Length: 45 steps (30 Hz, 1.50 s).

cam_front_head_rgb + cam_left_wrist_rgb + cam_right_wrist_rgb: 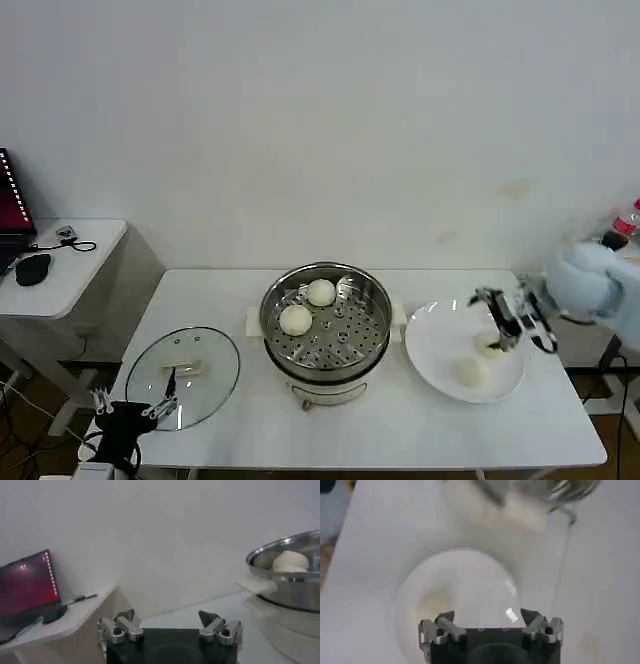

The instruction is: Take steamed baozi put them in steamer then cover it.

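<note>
The steamer (326, 327) stands at the middle of the white table (400, 430), its lid off so the perforated tray is open to loading from above, and two steamed baozi (321, 292) (295, 319) already sit on that tray, toward its far-left part, which leaves the rest of the tray free for the others. To the right of the steamer, just beside it, lies the white plate (432, 345) that serves as the supply; two more baozi rest on it, one (471, 373) near the plate's front and one (489, 346) under the right gripper (512, 322). That gripper hangs over the plate, on the side away from the steamer, pointing down with its fingers spread wide and nothing between them, as the right wrist view confirms (490, 622); by my reading it is lined up to close on the third bun. The glass lid (184, 370) lies flat on the table to the left of the steamer, set aside within the left arm's reach for the covering step. The left gripper (130, 408) waits high above the table's front edge just by the lid, left of the steamer, its fingers likewise apart and empty (170, 622), probably parked until the lid is wanted.
</note>
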{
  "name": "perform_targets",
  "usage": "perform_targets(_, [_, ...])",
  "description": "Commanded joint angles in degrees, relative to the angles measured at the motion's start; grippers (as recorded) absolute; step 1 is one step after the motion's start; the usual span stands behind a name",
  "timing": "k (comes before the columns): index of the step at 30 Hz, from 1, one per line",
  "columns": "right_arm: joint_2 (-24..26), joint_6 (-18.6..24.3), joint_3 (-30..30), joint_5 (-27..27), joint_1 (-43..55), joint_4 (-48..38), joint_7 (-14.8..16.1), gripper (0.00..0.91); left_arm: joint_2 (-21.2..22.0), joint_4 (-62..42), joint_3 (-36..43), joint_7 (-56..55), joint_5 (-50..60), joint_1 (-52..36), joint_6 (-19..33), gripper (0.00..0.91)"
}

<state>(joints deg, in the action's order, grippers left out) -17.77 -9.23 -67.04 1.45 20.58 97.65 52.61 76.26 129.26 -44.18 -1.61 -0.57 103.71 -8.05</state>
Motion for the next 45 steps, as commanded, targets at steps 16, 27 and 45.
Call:
perform_targets(16, [-5.2, 4.9, 18.3, 7.6, -27.5, -12.2, 0.8, 0.907, 0.7, -1.2, 0.3, 0.0, 1.5, 0.2, -0.1, 0.907])
perform_targets(27, [-10.3, 4.9, 17.1, 6.5, -26.1, -18.8, -0.2, 0.907, 0.2, -1.6, -1.2, 0.0, 1.2, 0.3, -0.1, 0.907])
perform_targets(45, [-14.0, 1.4, 13.2, 3.8, -22.9, -19.8, 0.8, 0.705, 0.5, -2.0, -1.7, 0.0, 0.9, 0.2, 0.0, 0.907])
